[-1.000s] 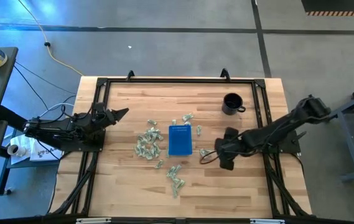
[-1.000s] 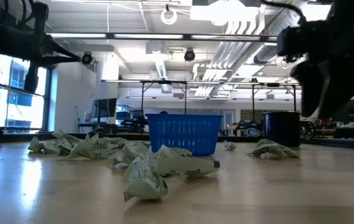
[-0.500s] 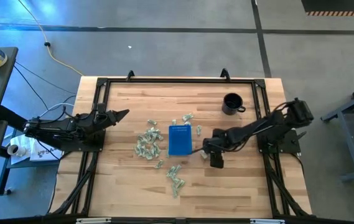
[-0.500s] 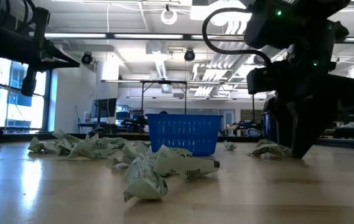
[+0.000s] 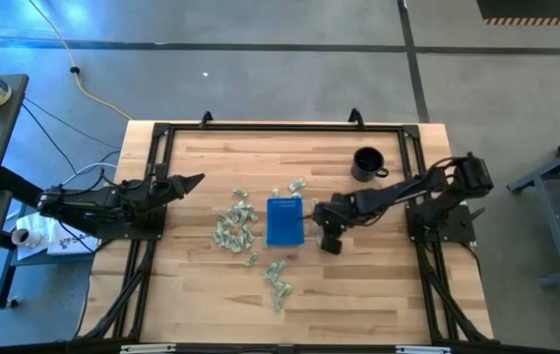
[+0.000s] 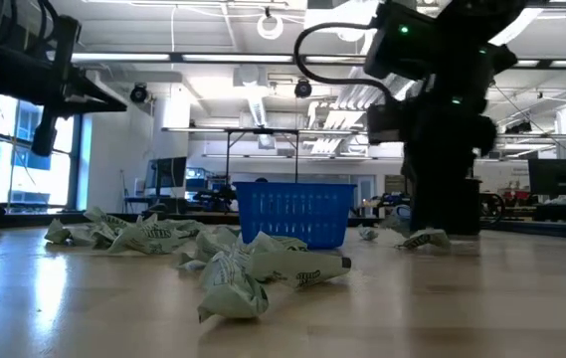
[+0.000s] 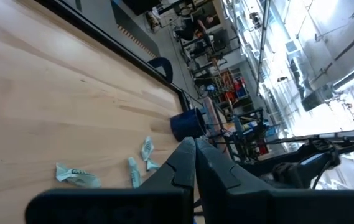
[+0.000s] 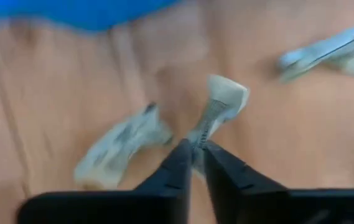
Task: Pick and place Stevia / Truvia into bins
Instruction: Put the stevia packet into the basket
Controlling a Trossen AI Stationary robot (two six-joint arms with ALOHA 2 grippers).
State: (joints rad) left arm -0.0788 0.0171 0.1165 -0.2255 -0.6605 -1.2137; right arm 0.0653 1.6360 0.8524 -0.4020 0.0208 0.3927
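Open tabletop [image 5: 378, 295] around the blue tray [image 5: 284, 220], right gripper [image 8: 194, 148] pinching a crumpled pale-green packet [image 8: 217, 106] (left gripper [image 7: 195, 155] clenched empty).

The desk [image 5: 211, 285] is pale blond wood with fine lengthwise grain lines, edged by a black metal frame [image 5: 280, 126]. The tray [image 5: 284, 220] is bright blue, with rows of small slots along one short edge. The packets [image 5: 234, 226] are pale green and white — some carry small dark lettering. The mug [image 5: 366, 163] is black. Both arms and the right pincer [image 8: 196, 151] are black, and the floor [image 5: 260, 59] is grey — crossed by a yellow cable [image 5: 83, 81].
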